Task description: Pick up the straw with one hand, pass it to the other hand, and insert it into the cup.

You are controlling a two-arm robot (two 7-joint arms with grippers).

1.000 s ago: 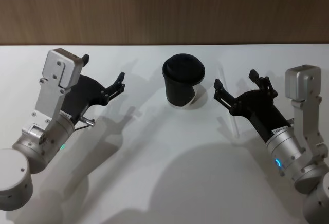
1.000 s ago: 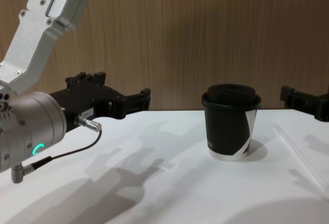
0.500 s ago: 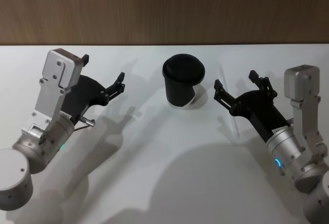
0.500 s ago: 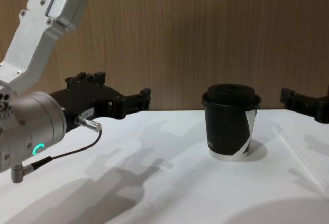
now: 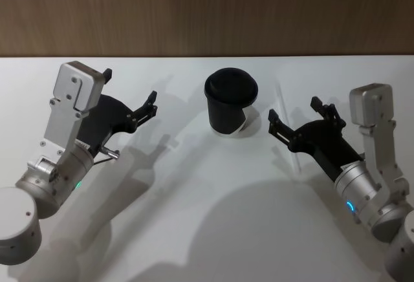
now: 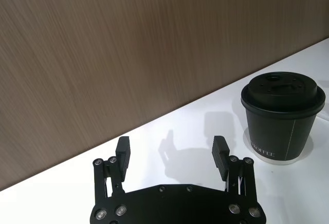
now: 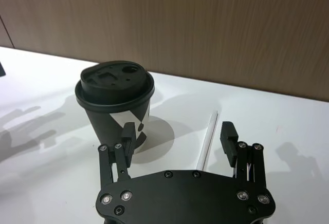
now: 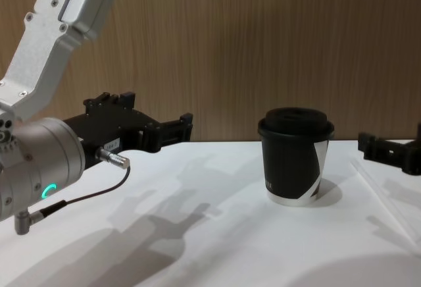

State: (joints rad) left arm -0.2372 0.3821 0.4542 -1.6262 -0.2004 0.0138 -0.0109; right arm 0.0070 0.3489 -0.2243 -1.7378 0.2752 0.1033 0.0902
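Note:
The black lidded cup (image 5: pixel 231 101) stands upright at the table's middle back, also seen in the chest view (image 8: pixel 296 155). To its right the straw (image 7: pixel 208 139) lies flat on the white table, a thin white tube (image 8: pixel 381 198) running front to back. My right gripper (image 5: pixel 293 109) hovers just above the straw, open, with the straw between and below its two fingers (image 7: pixel 178 130); it holds nothing. Over the left of the table my left gripper (image 5: pixel 130 85) stands open and empty, pointing toward the cup (image 6: pixel 282 116).
A brown wood-grain wall (image 5: pixel 207 10) closes off the back of the white table (image 5: pixel 194 191). The front half of the table holds just the arms' shadows.
My right gripper has sunk lower and shifted slightly left, closer to the straw. The left arm, cup and straw have not moved.

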